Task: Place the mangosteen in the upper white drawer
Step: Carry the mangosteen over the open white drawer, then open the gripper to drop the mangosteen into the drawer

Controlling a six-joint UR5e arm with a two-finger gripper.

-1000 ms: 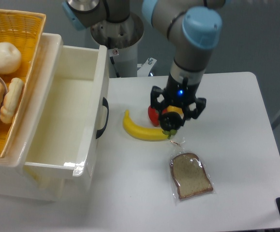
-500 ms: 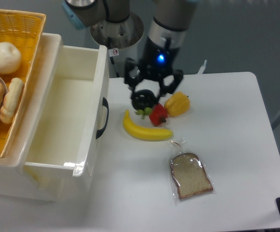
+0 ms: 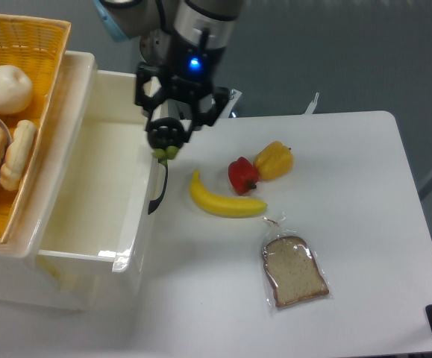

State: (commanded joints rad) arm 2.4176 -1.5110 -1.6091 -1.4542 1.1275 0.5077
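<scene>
Drawer (image 3: 89, 194): glossy cream plastic with a black handle (image 3: 158, 186). Basket (image 3: 33, 45): woven yellow wicker. Table (image 3: 365, 224): smooth, matt white.

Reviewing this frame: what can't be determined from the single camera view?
- Mangosteen: the pincer covers its sides, so the grip contact is hidden; its height over the upper white drawer front wall is unreadable from above.
- Wicker basket: cut off by the left edge, contents partly unseen.
- Drawer's near inside wall: hidden by its own rim.

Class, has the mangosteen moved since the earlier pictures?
Yes. Held in the gripper, the mangosteen went left, away from the banana, reaching the drawer's front edge.
</scene>
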